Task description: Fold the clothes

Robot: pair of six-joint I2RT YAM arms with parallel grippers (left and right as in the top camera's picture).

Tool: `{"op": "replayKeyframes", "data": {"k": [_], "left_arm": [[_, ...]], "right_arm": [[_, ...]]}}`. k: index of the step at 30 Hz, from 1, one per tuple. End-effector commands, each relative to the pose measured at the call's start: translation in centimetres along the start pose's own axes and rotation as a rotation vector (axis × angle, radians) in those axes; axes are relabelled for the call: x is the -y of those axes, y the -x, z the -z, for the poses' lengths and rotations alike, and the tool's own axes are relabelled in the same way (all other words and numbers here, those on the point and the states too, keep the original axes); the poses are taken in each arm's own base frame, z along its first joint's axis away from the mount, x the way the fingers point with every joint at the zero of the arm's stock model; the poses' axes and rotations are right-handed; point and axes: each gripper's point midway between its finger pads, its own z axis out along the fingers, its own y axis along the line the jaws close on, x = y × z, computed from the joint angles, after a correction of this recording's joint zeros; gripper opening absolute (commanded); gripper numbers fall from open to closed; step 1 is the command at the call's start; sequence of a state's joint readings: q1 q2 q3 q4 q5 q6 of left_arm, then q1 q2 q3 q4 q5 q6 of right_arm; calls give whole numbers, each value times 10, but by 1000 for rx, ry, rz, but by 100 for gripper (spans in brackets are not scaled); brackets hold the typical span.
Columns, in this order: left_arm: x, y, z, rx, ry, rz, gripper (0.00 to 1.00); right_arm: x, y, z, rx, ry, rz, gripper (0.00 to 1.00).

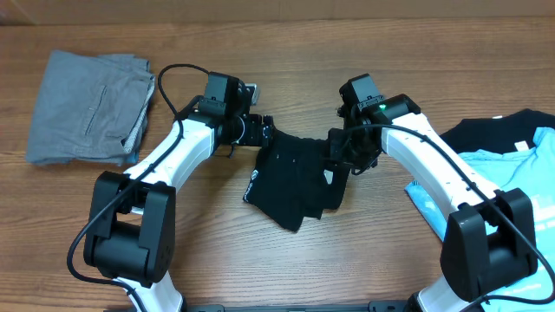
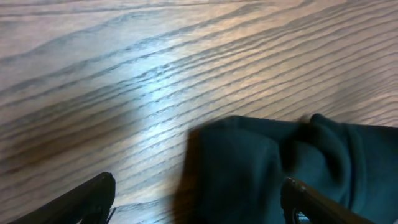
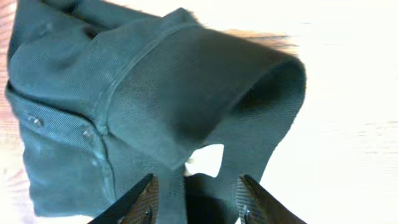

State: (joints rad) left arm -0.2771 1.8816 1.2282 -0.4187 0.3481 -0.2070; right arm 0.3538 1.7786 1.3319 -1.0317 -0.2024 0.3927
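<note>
Overhead: flanking the black shorts crumpled mid-table, left fingers at their far-left corner, right fingers at their far-right edge.

Left wrist: spread wide, cloth lying loose between on the table.

Right wrist: narrower, around a fold of the shorts; cannot tell if clamped.

Risks a one-sided lift, twisting the shorts.

The table is brown wood, and from overhead its grain runs from left to right across the whole frame. In the left wrist view the grain shows as long slanting lines with a pale sheen of light near the middle. In the right wrist view glare washes the wood almost white, and only a reddish strip shows at the left edge.
</note>
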Motion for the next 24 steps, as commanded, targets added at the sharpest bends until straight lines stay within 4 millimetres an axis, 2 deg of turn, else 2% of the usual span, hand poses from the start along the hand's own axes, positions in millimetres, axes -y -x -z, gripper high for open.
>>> {"op": "replayKeyframes", "data": {"k": [1,3,5,7,9,12,15,17,20,24], "left_arm": [[11,-10,-8,-42,-80,16,81],[16,-17,-13,-69,-119,21,73],[17,-27,-21,-113,-146,37,63],[15,-36,-30,-147,-158,52,51],[8,-49,-42,-194,-148,74,33],[-4,-63,-54,-240,-128,106,26],[-16,-60,-52,-236,-132,142,45],[-22,-47,-43,-208,-140,160,51],[-29,-24,-21,-160,-154,189,62],[-27,-1,21,-117,-195,215,68]], "right_arm": [[-3,2,0,3,23,2,31],[-24,-2,4,-18,143,111,25],[-41,-8,6,-44,238,172,23],[-45,-10,5,-51,253,180,15],[-49,-13,-1,-59,252,194,9],[-54,-22,-16,-73,252,208,7],[-45,-32,-43,-75,219,135,7],[-38,-37,-57,-81,217,90,7],[-29,-47,-72,-95,211,28,7],[-27,-50,-75,-100,214,26,7]]}}
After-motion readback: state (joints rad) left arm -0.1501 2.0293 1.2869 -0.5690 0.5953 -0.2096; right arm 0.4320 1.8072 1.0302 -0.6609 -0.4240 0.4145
